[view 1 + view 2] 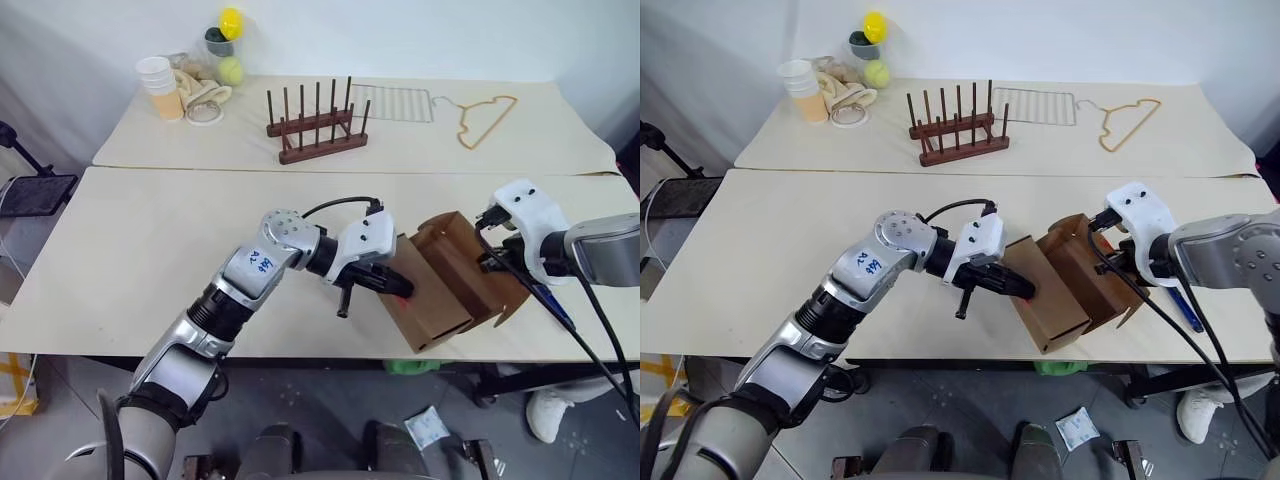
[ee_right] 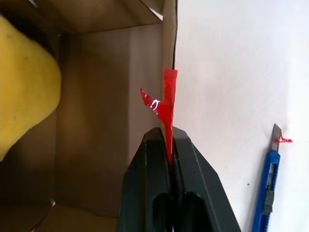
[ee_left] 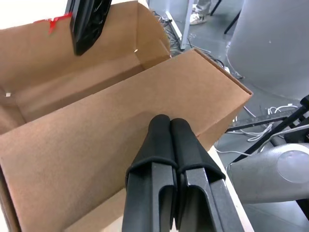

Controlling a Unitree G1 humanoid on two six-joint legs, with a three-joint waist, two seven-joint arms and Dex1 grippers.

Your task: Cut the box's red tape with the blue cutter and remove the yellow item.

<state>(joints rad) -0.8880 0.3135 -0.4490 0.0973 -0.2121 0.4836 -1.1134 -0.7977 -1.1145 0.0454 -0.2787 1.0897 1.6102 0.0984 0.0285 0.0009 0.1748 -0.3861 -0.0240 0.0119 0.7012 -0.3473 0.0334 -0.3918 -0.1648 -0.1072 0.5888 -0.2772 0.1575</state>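
The brown box (image 1: 440, 300) stands open near the table's front edge, its flaps spread. My left gripper (image 3: 170, 126) is shut with nothing between its fingers, its tips pressed against the outer face of the box's left flap. Over the box's right side, my right gripper (image 2: 169, 133) is shut on a flap edge that carries a torn strip of red tape (image 2: 167, 104). The lumpy yellow item (image 2: 24, 106) lies inside the box. The blue cutter (image 2: 268, 191) rests loose on the table to the right of the box, a red scrap at its blade.
On the far table stand a wooden peg rack (image 1: 315, 125), a wire grid (image 1: 392, 102), a hanger (image 1: 485, 118), stacked cups (image 1: 160, 88), a yellow ball (image 1: 231, 22) and a tennis ball (image 1: 230, 70). The box sits close to the front edge.
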